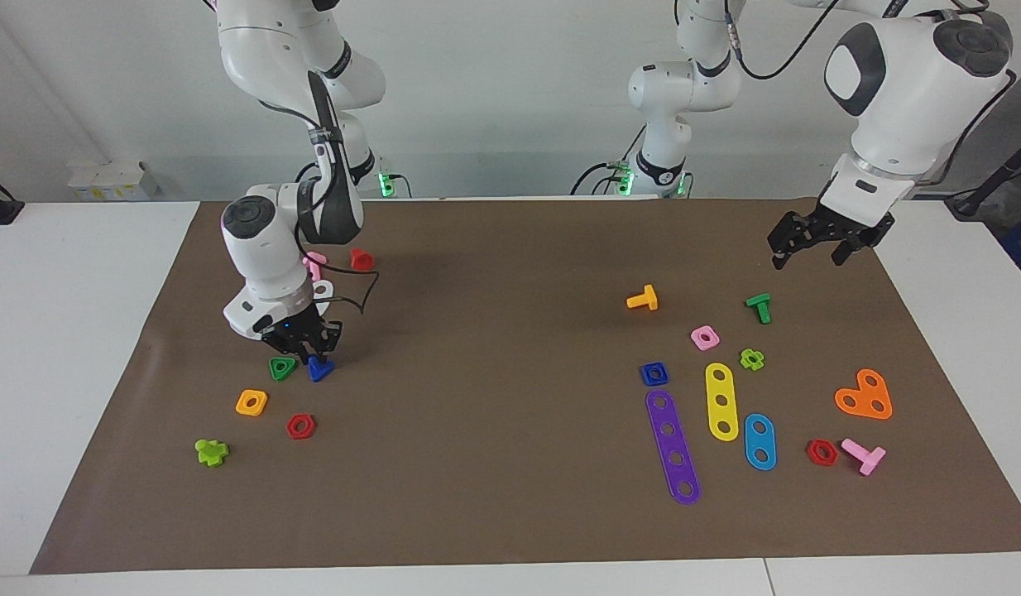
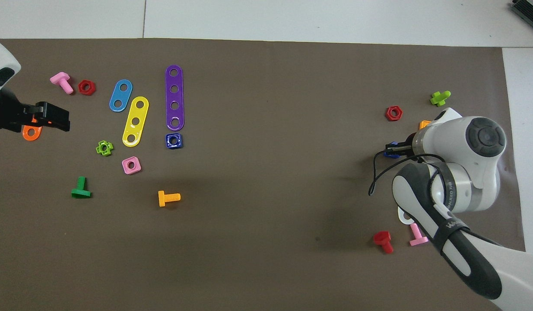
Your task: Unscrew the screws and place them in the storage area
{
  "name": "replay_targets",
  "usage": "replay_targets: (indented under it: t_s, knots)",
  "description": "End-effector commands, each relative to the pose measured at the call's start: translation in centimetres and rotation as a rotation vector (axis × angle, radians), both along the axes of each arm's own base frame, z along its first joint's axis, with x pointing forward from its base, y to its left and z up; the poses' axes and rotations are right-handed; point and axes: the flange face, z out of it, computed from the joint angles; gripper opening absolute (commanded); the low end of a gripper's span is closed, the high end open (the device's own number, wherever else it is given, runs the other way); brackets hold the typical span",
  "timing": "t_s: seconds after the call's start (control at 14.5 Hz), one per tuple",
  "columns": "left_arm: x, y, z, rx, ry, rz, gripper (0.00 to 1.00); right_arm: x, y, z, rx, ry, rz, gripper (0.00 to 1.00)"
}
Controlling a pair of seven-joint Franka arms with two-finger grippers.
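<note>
Two grippers are mine to report. My right gripper (image 1: 305, 346) is down at the mat (image 1: 510, 530) toward the right arm's end of the table, fingers pointing down, their tips at the dark-blue screw (image 1: 319, 368); I cannot tell whether they clamp it or merely stand around it. The screw lies on the mat with its triangular head showing, just beside the green triangular nut (image 1: 282, 368). In the overhead view my wrist covers most of this spot and only a sliver of blue (image 2: 393, 144) shows. Farther from the robots than the screw lie an orange nut (image 1: 251, 402), a red hex nut (image 1: 300, 426) and a lime bolt (image 1: 211, 451). Nearer to the robots lie a red bolt (image 1: 361, 259) and a pink bolt (image 1: 314, 265), partly hidden by my forearm. My left gripper (image 1: 811, 245) waits in the air over the mat's edge at the left arm's end, fingers spread apart and holding nothing. Spread near that end are a green bolt (image 1: 759, 307), an orange bolt (image 1: 644, 299), a pink square nut (image 1: 705, 337), a dark-blue square nut (image 1: 654, 374), a purple strip (image 1: 673, 447), a yellow strip (image 1: 721, 401), a blue strip (image 1: 759, 441) and an orange heart plate (image 1: 865, 396).
</note>
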Motion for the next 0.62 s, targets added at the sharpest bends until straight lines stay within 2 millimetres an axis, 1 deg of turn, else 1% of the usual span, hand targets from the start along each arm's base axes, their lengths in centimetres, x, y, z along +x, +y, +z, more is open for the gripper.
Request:
replay_targets:
  t_s: [0.0, 0.07, 0.14, 0.28, 0.35, 0.41, 0.55]
  knots:
    - [-0.8, 0.3, 0.2, 0.015, -0.013, -0.003, 1.00, 1.3, -0.3, 2.6, 0.020, -0.058, -0.010, 1.00]
    - [-0.8, 0.3, 0.2, 0.015, -0.013, -0.003, 1.00, 1.8, -0.2, 4.4, 0.027, -0.064, -0.043, 1.00]
    - [-0.8, 0.3, 0.2, 0.015, -0.013, -0.003, 1.00, 2.4, -0.2, 6.6, 0.033, -0.062, -0.082, 1.00]
    - [-0.8, 0.3, 0.2, 0.015, -0.013, -0.003, 1.00, 3.3, -0.2, 11.6, 0.040, -0.028, -0.129, 1.00]
    - [-0.8, 0.3, 0.2, 0.015, -0.013, -0.003, 1.00, 3.2, -0.4, 14.1, 0.041, -0.010, -0.137, 1.00]
    - [-0.8, 0.3, 0.2, 0.015, -0.013, -0.003, 1.00, 2.7, -0.7, 16.6, 0.043, 0.000, -0.142, 1.00]
    - [-0.8, 0.3, 0.3, 0.015, -0.015, -0.003, 1.00, 0.7, -1.3, 21.2, 0.043, 0.014, -0.148, 1.00]
